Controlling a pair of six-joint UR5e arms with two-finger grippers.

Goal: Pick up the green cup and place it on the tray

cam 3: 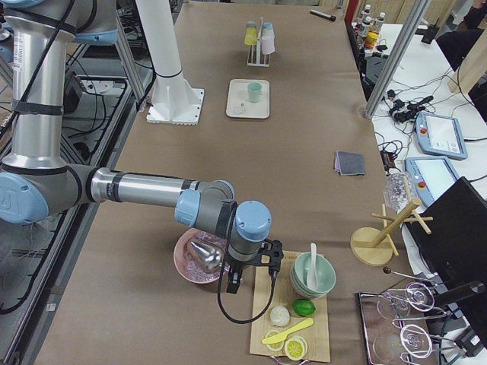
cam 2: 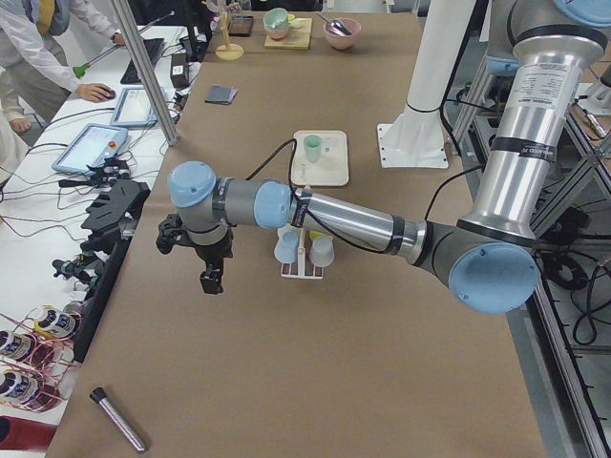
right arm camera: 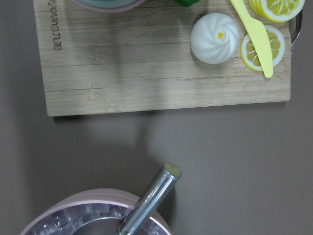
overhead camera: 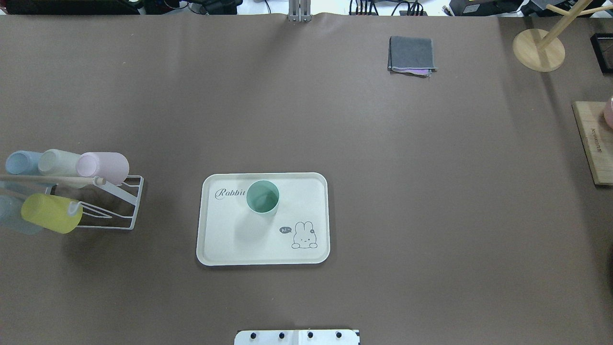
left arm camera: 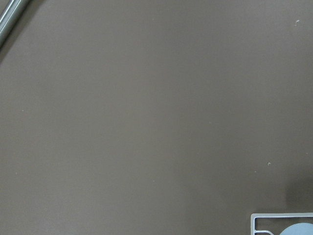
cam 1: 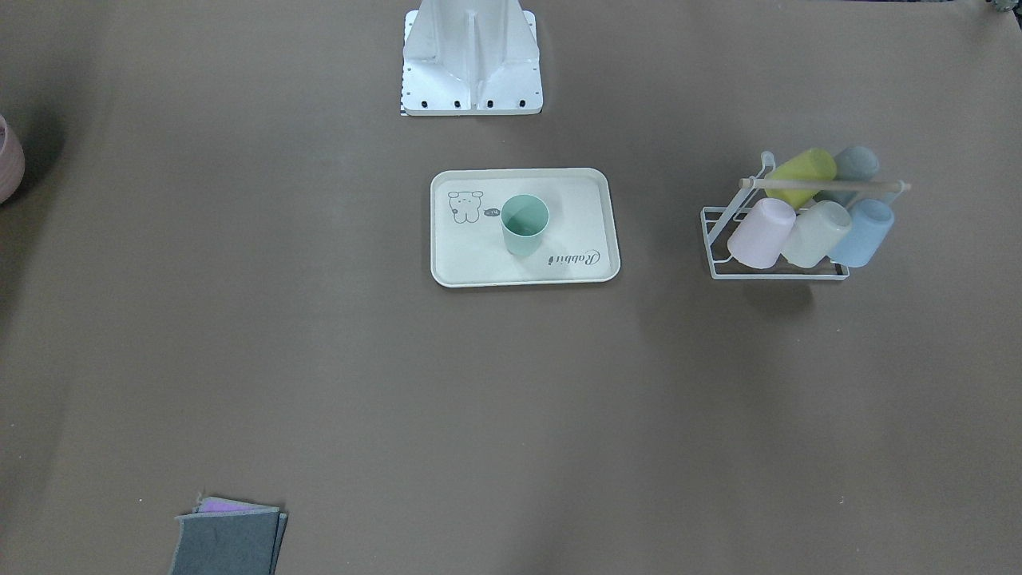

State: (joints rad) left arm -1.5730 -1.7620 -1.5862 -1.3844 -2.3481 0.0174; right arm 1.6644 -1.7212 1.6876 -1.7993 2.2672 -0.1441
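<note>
The mint-green cup (cam 1: 524,225) stands upright on the cream tray (cam 1: 575,192), beside the "Rabbit" script; it also shows in the overhead view (overhead camera: 263,197) on the tray (overhead camera: 230,239). No gripper touches it. My left gripper (cam 2: 210,280) hangs over bare table well away from the tray, beyond the cup rack (cam 2: 304,250). My right gripper (cam 3: 230,287) hangs at the other end of the table, over a pink bowl (cam 3: 199,257) and a wooden board. Both show only in the side views, so I cannot tell whether they are open or shut.
A white wire rack (overhead camera: 115,206) holds several pastel cups, among them a yellow-green one (overhead camera: 50,213). A folded grey cloth (overhead camera: 412,55) lies at the far side. The wooden board (right arm camera: 146,63) carries a bun, lemon slices and a yellow knife. A wooden stand (overhead camera: 539,50) is in the corner.
</note>
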